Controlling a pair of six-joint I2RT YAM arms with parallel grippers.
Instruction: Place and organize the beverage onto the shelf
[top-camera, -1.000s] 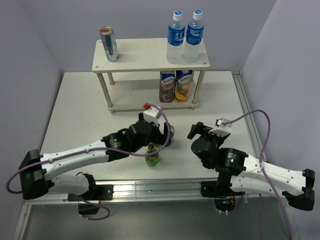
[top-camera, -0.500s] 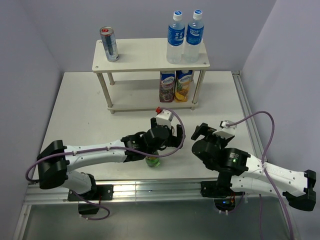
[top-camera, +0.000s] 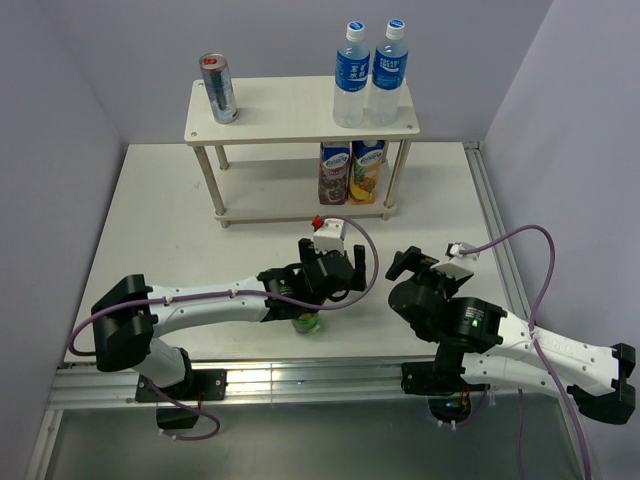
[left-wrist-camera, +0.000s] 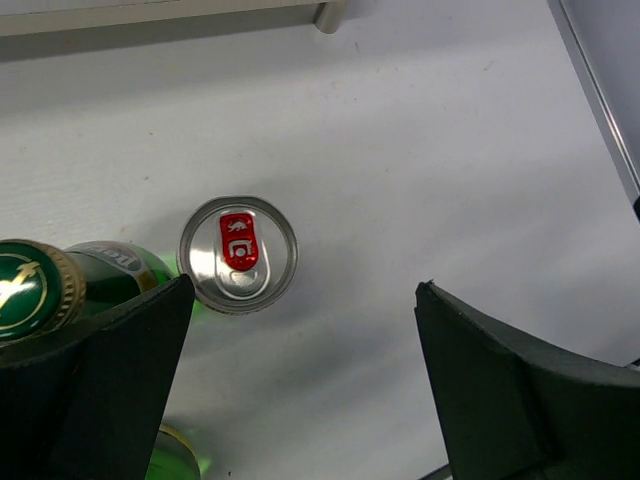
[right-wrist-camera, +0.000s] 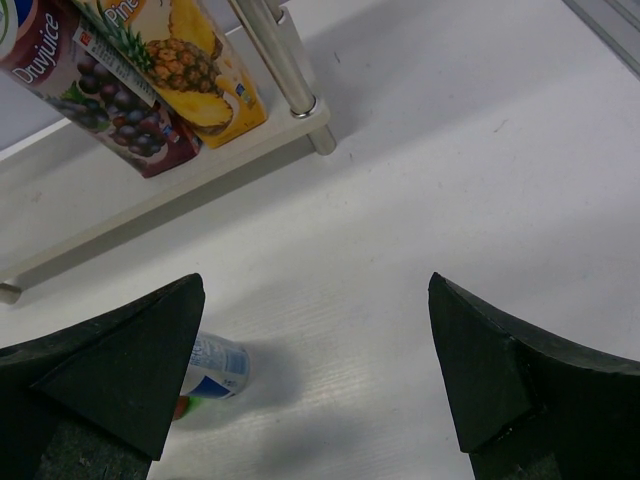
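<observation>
The shelf (top-camera: 300, 112) stands at the back with a silver can (top-camera: 217, 88) and two water bottles (top-camera: 352, 72) on its top board and two juice cartons (top-camera: 350, 172) on the lower board. My left gripper (top-camera: 336, 274) is open and empty above the table. In the left wrist view its gap (left-wrist-camera: 305, 290) is over bare table, and an upright can with a red tab (left-wrist-camera: 237, 254) stands just beside the left finger. Green bottles (left-wrist-camera: 25, 290) stand further left. My right gripper (top-camera: 405, 262) is open and empty, and its view (right-wrist-camera: 316, 285) shows the can (right-wrist-camera: 215, 365) by its left finger.
One green bottle (top-camera: 306, 320) shows under the left arm near the table's front edge. The shelf's front right leg (right-wrist-camera: 285, 60) and the cartons (right-wrist-camera: 180, 60) lie ahead of the right gripper. A metal rail (top-camera: 490, 220) runs along the table's right side.
My left gripper has moved right and slightly toward the front, and now covers the can in the top view. The right arm shifted only slightly.
</observation>
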